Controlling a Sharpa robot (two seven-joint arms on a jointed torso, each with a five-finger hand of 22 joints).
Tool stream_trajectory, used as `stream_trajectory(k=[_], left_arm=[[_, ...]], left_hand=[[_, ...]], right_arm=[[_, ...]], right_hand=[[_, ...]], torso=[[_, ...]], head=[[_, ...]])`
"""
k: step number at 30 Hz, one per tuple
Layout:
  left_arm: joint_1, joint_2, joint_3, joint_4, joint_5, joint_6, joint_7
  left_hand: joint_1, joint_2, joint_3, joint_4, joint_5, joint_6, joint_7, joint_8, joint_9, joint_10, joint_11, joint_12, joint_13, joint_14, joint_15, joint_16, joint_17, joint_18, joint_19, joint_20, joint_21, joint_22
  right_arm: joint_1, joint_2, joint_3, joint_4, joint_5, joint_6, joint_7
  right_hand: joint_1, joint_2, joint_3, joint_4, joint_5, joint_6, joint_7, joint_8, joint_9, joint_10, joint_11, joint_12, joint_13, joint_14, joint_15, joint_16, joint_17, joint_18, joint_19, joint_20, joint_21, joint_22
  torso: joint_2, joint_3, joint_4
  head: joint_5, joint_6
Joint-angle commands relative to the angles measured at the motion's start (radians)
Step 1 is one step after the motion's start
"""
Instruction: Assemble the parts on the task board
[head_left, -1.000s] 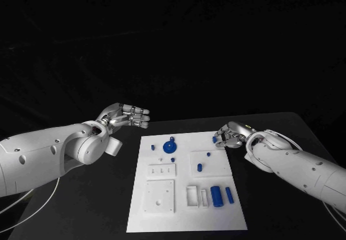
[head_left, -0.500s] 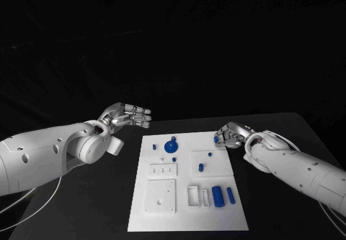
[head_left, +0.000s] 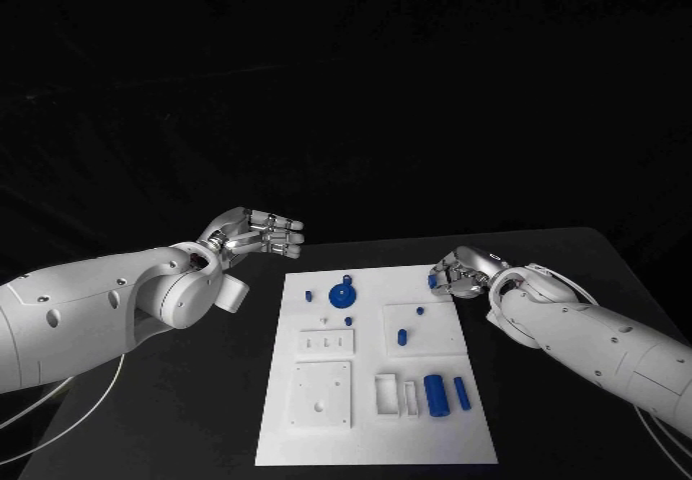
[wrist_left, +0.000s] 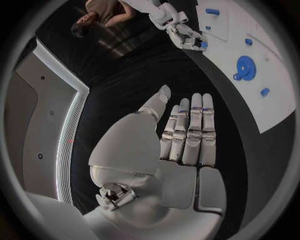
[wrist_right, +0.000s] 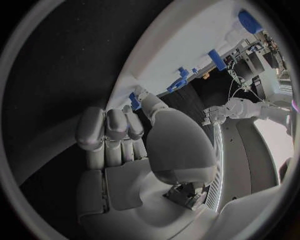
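The right hand (head_left: 462, 274) was at the far right corner of the white task board (head_left: 375, 440). Its fingers were curled in, and it pinched a small blue part (head_left: 434, 282) between thumb and finger, right at the board's edge. The left hand (head_left: 257, 234) hung over the black table (head_left: 577, 250), off the board's far left corner, holding nothing, with its fingers bent a little and side by side. A round blue wheel (head_left: 342, 294) lay on the board between the two hands, nearer the left one. A fat blue peg (head_left: 434, 393) lay far from both hands, near the robot.
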Motion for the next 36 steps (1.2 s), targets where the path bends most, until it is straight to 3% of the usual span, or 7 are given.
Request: stream_trajectory(k=[1, 13, 28, 36], left_arm=[[0.0, 0.003, 0.001, 0.0, -0.002, 0.004, 0.002], [0.0, 0.004, 0.001, 0.001, -0.004, 0.012, -0.003], [0.0, 0.006, 0.0, 0.0, -0.004, 0.015, -0.006], [0.0, 0.008, 0.0, -0.001, -0.004, 0.016, -0.007]], left_hand=[[-0.005, 0.004, -0.003, 0.0, 0.004, -0.006, 0.001, 0.002, 0.002, 0.0, 0.0, 0.003, 0.001, 0.003, -0.004, -0.004, -0.001, -0.017, -0.007, -0.003, 0.005, 0.001], [0.001, 0.004, -0.001, -0.001, 0.006, -0.008, 0.002, 0.002, 0.002, -0.001, 0.0, 0.003, 0.001, 0.002, -0.005, -0.004, -0.001, -0.016, -0.008, -0.003, 0.006, 0.002], [0.0, 0.003, -0.003, 0.001, 0.004, -0.01, 0.002, 0.002, 0.002, -0.002, 0.0, 0.003, 0.001, 0.001, -0.004, -0.004, -0.001, -0.016, -0.01, -0.002, 0.007, 0.003], [0.0, 0.003, -0.003, 0.001, 0.004, -0.01, 0.002, 0.002, 0.002, -0.002, 0.0, 0.003, 0.001, 0.001, -0.004, -0.004, -0.001, -0.016, -0.01, -0.002, 0.007, 0.003]], right_arm=[[-0.001, 0.005, 0.0, -0.006, -0.003, -0.002, 0.014], [-0.001, 0.014, 0.0, -0.02, -0.002, 0.0, 0.016], [-0.001, 0.027, 0.0, -0.037, 0.01, 0.005, 0.02], [-0.001, 0.029, 0.0, -0.038, 0.022, 0.003, 0.022]], right_hand=[[-0.008, 0.006, 0.017, -0.007, -0.002, 0.008, 0.001, -0.003, -0.001, -0.001, 0.001, 0.002, 0.001, 0.001, 0.002, 0.0, 0.001, 0.003, 0.022, 0.0, 0.006, 0.14], [-0.014, 0.011, 0.031, -0.014, -0.005, 0.016, -0.005, -0.002, -0.001, -0.002, -0.002, 0.0, -0.001, 0.0, 0.0, -0.003, -0.001, 0.003, 0.02, -0.001, 0.003, 0.139], [-0.018, 0.019, 0.033, -0.018, -0.01, 0.027, -0.007, -0.002, -0.001, -0.002, -0.003, 0.0, 0.0, 0.001, -0.003, -0.004, -0.001, 0.001, 0.02, -0.005, 0.003, 0.139], [-0.02, 0.028, 0.03, -0.022, -0.021, 0.065, -0.011, -0.001, 0.001, 0.0, -0.004, 0.003, 0.002, 0.001, -0.003, -0.003, 0.001, 0.0, 0.021, -0.005, 0.006, 0.14]], torso=[[0.0, 0.0006, 0.0002], [0.0, -0.0006, 0.0009], [0.0, 0.0001, -0.0013], [-0.001, 0.0003, -0.0004]], head=[[0.002, 0.0], [0.009, 0.013], [0.007, 0.01], [0.007, 0.009]])
